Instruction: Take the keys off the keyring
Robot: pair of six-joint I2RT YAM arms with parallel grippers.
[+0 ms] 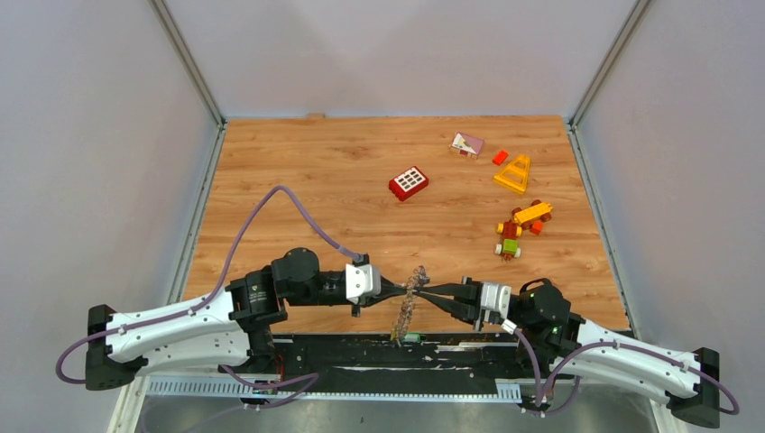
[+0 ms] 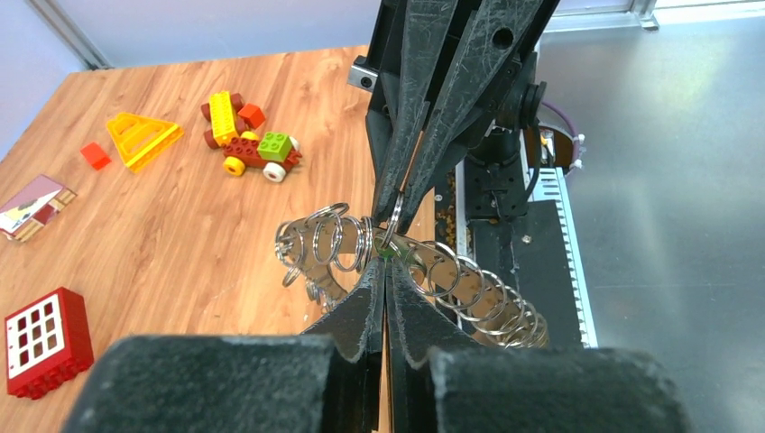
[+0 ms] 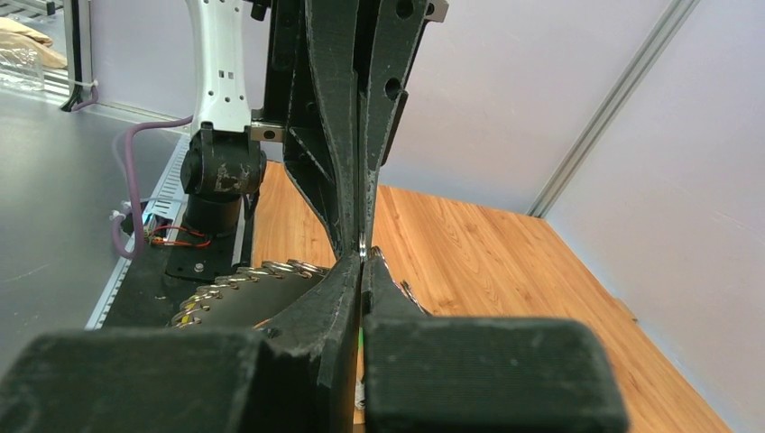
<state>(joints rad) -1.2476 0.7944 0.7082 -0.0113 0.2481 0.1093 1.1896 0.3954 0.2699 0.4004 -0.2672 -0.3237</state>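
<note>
Horizontally outstretched, tip-to-tip (both jaws clamping keyring (image 1: 410,302)).

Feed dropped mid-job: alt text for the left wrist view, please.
The left gripper, at bottom, and the right gripper, at top, meet tip to tip, both shut on the keyring, a string of silver rings. Toy bricks lie on the table.

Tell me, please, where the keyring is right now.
In the top view the keyring hangs over the middle of the table's near edge, pinched between the shut jaws of the left and right arms.
</note>
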